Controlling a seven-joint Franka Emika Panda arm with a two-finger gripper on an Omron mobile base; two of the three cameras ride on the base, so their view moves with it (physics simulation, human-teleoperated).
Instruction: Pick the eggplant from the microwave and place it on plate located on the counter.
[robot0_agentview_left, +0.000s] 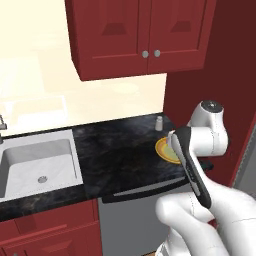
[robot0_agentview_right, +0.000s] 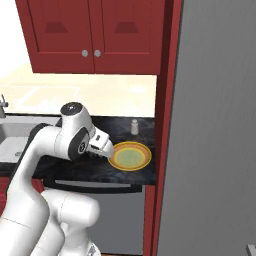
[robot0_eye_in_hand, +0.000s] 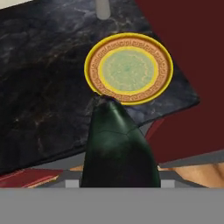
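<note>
Hand view: one dark, near-black elongated eggplant (robot0_eye_in_hand: 117, 146) pinched in the hand, tip just short of the one round yellow-rimmed, green-centred plate (robot0_eye_in_hand: 165, 70). Right base view: hand (robot0_agentview_right: 101, 148) just left of that plate (robot0_agentview_right: 144, 159) on the glossy black speckled worktop (robot0_agentview_right: 75, 169); one small pale shaker (robot0_agentview_right: 134, 126) behind the plate.

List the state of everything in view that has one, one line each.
eggplant: held in the gripper, off the counter, its tip short of the plate's near rim
gripper: shut on the eggplant, beside the plate
plate: flat on the counter, nothing on it
upper cabinet doors: shut
sink: nothing in it
small shaker: upright behind the plate
</note>
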